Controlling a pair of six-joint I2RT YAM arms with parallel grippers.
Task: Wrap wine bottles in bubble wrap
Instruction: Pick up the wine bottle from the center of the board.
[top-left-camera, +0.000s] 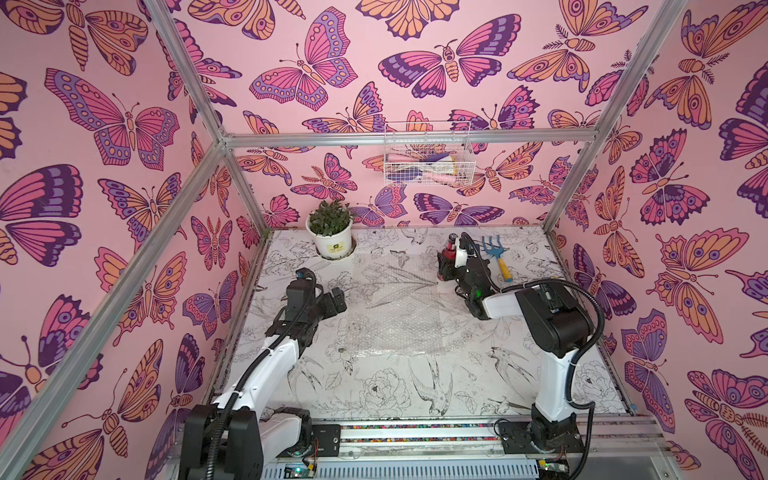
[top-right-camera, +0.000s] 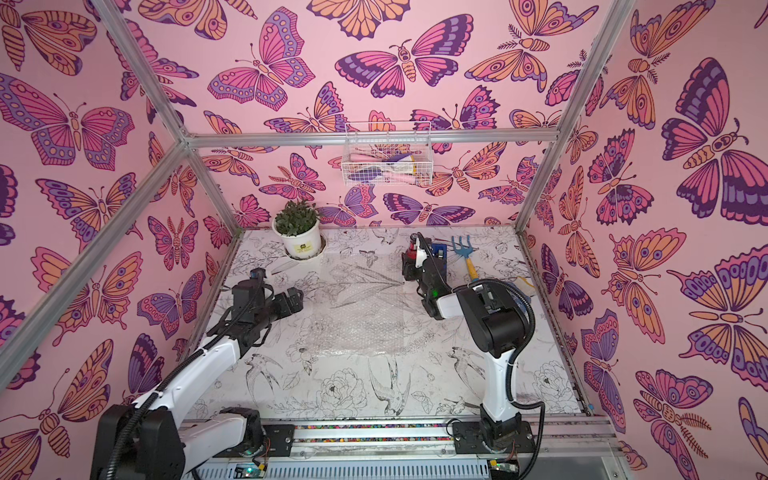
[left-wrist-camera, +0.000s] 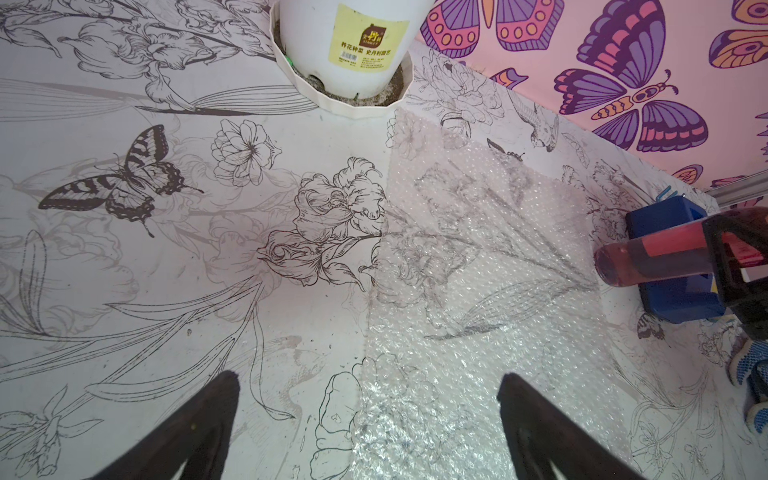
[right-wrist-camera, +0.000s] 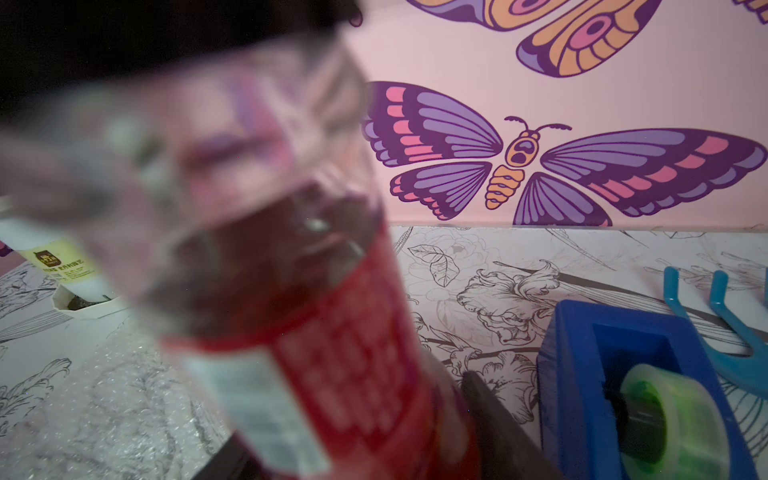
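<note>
Now bracketing the bottle (left-wrist-camera: 648, 257) with the right fingers (right-wrist-camera: 494, 419), one on each side, tape dispenser (right-wrist-camera: 582, 353) just beside them; cannot tell whether squeezing. Hovering the left fingers (left-wrist-camera: 199, 424), spread wide, over one edge of the bubble wrap (top-left-camera: 395, 307), lying flat on the tabletop (top-left-camera: 374, 395) between both pairs.

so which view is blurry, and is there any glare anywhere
Right wrist view: the wine bottle fills the near field and is out of focus, the tape dispenser beyond it sharp. Left wrist view: glare on the bubble wrap. Both top views: sharp, evenly lit.
</note>
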